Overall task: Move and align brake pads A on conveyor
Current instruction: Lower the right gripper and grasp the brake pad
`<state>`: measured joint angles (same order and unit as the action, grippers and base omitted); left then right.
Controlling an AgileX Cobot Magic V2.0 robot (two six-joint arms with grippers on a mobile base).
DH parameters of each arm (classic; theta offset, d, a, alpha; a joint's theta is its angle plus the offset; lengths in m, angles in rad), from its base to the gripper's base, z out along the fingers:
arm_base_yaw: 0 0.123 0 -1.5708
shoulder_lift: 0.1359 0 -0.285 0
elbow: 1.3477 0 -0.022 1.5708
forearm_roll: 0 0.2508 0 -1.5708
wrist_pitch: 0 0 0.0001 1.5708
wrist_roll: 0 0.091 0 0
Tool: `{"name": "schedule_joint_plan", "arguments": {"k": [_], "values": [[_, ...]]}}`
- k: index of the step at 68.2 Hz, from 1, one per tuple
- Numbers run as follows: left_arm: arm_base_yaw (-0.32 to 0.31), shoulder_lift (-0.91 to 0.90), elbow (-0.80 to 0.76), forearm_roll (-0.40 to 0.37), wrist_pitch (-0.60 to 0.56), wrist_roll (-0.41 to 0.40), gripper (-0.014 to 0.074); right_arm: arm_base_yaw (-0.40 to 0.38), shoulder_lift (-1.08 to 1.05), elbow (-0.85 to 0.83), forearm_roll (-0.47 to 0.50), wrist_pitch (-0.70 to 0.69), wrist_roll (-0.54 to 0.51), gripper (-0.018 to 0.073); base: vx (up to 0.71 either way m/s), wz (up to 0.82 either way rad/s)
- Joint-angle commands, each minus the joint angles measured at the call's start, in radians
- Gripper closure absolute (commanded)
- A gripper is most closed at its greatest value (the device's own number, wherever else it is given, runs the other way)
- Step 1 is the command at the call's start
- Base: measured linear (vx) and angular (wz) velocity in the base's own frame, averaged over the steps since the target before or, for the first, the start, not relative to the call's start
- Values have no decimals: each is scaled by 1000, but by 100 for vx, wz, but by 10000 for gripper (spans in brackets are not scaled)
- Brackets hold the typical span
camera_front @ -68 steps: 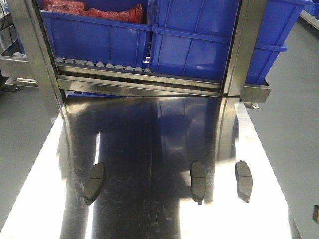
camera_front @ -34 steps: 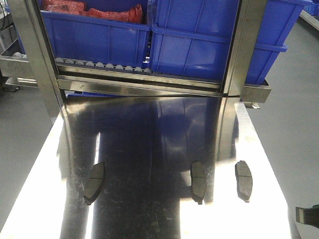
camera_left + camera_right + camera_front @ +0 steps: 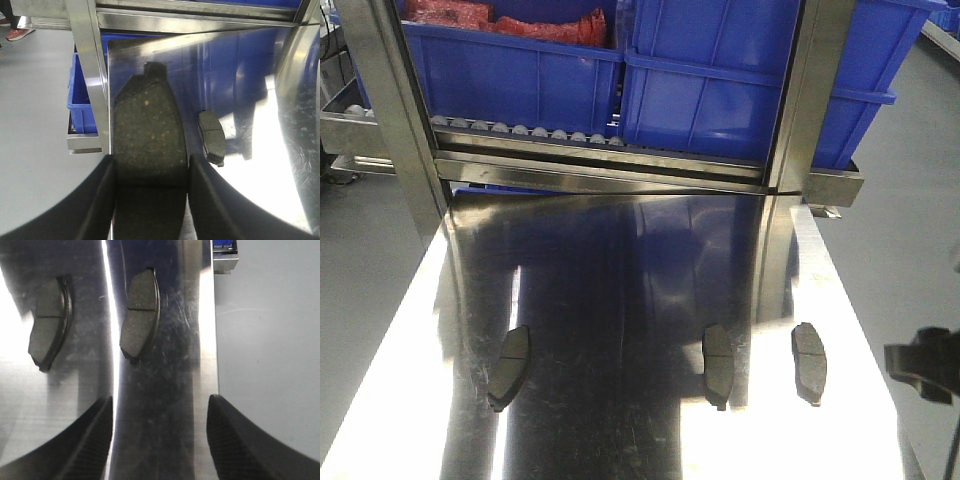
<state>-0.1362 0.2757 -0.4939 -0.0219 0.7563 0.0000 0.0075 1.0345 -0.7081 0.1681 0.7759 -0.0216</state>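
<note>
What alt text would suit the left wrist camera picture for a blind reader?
A flat, dark grey curved brake pad fills the centre, held between the left gripper's two black fingers. A second like pad lies beyond on the shiny steel table.

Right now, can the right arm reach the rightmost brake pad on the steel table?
Probably yes. The right gripper is open, and the rightmost brake pad lies flat ahead of it on the steel table, slightly left of centre, with nothing between them.
</note>
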Motion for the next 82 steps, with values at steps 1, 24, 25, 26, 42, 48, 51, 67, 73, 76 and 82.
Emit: {"name": "schedule_joint_plan", "arguments": {"k": [1, 24, 25, 26, 42, 48, 51, 67, 73, 76, 82], "values": [[-3, 6, -28, -7, -87, -11, 603, -5, 70, -79, 19, -35, -12, 138, 0, 0], [-3, 6, -28, -7, -87, -11, 603, 159, 376, -268, -48, -75, 65, 138, 0, 0], [-3, 6, -28, -7, -87, -11, 603, 165, 391, -277, -57, -75, 78, 138, 0, 0], [-3, 6, -28, -7, -87, -11, 603, 173, 405, -287, -67, -72, 89, 138, 0, 0], [-3, 6, -28, -7, -87, -11, 603, 181, 592, -420, -123, 16, 199, 132, 0, 0], [-3, 6, -28, -7, -87, -11, 603, 181, 638, -448, -122, 47, 200, 118, 0, 0], [-3, 6, -28, -7, -87, -11, 603, 181, 661, -457, -123, 58, 205, 108, 0, 0], [-3, 6, -28, -7, -87, -11, 603, 165, 711, -468, -127, 67, 233, 82, 0, 0], [-3, 6, -28, -7, -87, -11, 603, 163, 718, -468, -134, 66, 233, 82, 0, 0], [-3, 6, -28, -7, -87, -11, 603, 163, 726, -468, -141, 66, 233, 82, 0, 0], [-3, 6, -28, -7, -87, -11, 603, 163, 741, -468, -144, 66, 234, 82, 0, 0]]}}
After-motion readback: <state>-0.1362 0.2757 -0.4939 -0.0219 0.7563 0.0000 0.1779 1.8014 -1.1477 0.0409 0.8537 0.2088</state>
